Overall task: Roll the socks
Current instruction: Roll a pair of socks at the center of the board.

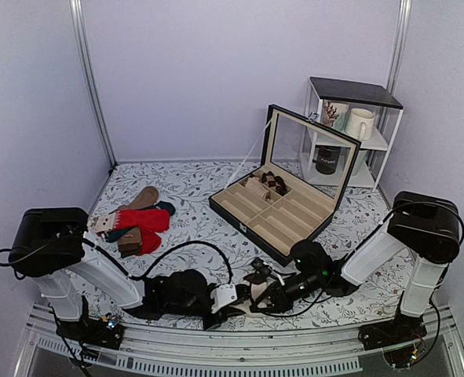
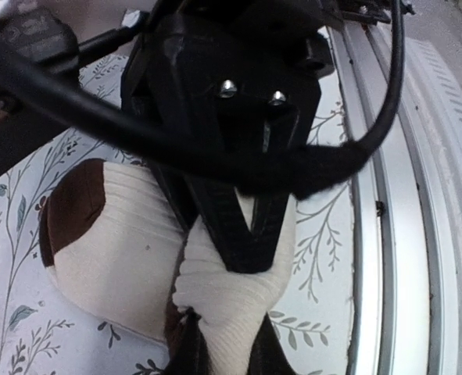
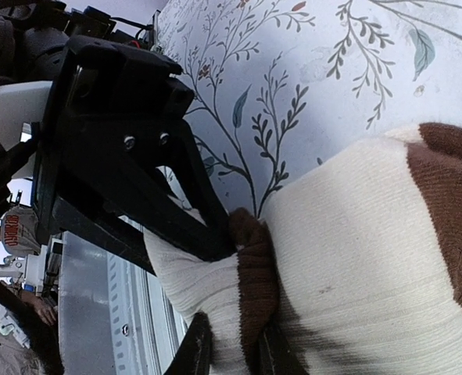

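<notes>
Nearest, at the table's front edge, just beyond the metal rail [image 1: 216,357]: the socks [image 2: 129,250], bunched into a cream lump with a brown patch, lying on the flowered cloth [image 1: 184,184] between the two arms. Pinched from both sides. Left gripper [image 3: 224,234] closed down to a narrow point on the cream knit. Right gripper [image 2: 246,258] likewise clamped, tips drawn into a tight V on a cream fold, with the dark brown cuff [image 3: 254,273] squeezed between its fingers in its own wrist view. Tips of the two tools very close together, facing each other across the bundle.

Farther back on the left, well apart: bright red socks [image 1: 141,220] heaped with tan and teal socks [image 1: 144,198]. Mid-table to the right, an open black case [image 1: 243,229] with beige compartments, lid propped up, small brown items [image 1: 269,182] in a back compartment. Farthest, by the rear wall, a white-framed shelf unit [image 1: 356,92] holding a cream mug [image 1: 360,123] above a dark mug [image 1: 326,159].
</notes>
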You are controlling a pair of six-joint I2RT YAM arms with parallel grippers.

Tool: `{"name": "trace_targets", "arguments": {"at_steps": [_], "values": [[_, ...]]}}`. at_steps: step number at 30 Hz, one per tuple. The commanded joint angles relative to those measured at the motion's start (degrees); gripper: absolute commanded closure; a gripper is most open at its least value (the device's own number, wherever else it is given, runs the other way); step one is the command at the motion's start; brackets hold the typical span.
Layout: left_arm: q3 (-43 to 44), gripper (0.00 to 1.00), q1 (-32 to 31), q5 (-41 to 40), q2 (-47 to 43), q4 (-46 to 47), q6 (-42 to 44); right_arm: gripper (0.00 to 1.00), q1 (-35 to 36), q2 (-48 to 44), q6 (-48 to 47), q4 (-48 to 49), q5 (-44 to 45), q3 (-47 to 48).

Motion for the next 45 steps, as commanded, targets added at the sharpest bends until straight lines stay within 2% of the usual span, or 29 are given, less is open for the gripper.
{"name": "trace_targets", "arguments": {"at_steps": [1,7,11,14,16,19,24,28,34,37,40,45], "values": [[3.56,1.0,-0.23,4.93,2.38,-11.66,-3.63,0.84,1.35,2.43,-0.96,-15.48,4.75,-0.28],[8.71,1.0,1.21,7.25,6.15,-25.18,-9.05,0.66,1.34,-10.76,-4.57,-20.32,16.48,-0.32],[9.26,1.0,3.21,13.2,8.88,-27.5,-12.69,0.57,1.63,-23.17,-9.41,-19.68,23.26,-3.46],[8.75,1.0,4.64,16.35,11.16,-27.64,-15.16,0.55,2.35,-28.66,-13.21,-18.55,25.55,-5.76],[8.56,1.0,5.81,18.42,12.62,-27.86,-16.86,0.5,3.81,-30.9,-16.31,-15.86,26.56,-8.04],[8.34,1.0,7.11,20.71,13.67,-28.52,-18.37,0.45,5.41,-31.7,-20.21,-11.6,26.67,-10.75],[7.66,1.0,8.43,22.2,13.11,-28.61,-19.33,0.44,9.48,-27.44,-23.32,-10.83,30.46,-10.43],[7.73,1.0,8.44,22.64,13.38,-28.51,-19.19,0.37,11.42,-23.33,-23.14,-9.28,35.53,-10.21],[8.02,1.0,8.49,22.76,13.8,-28.38,-18.9,0.37,11.71,-21.2,-22.11,-8.84,38.82,-9.46],[7.94,1.0,8.52,22.78,13.93,-27.95,-18.78,0.37,11.86,-23.29,-19.39,-9.53,42.71,-10.28],[7.59,1.0,8.51,22.53,13.69,-27.33,-18.67,0.34,11.83,-27.75,-15.63,-13.12,48.52,-10.6],[7.7,1.0,8.45,21.7,13.29,-27.76,-18.15,0.34,10.66,-30.92,-6.48,-25.9,53.26,-5.73]]}}
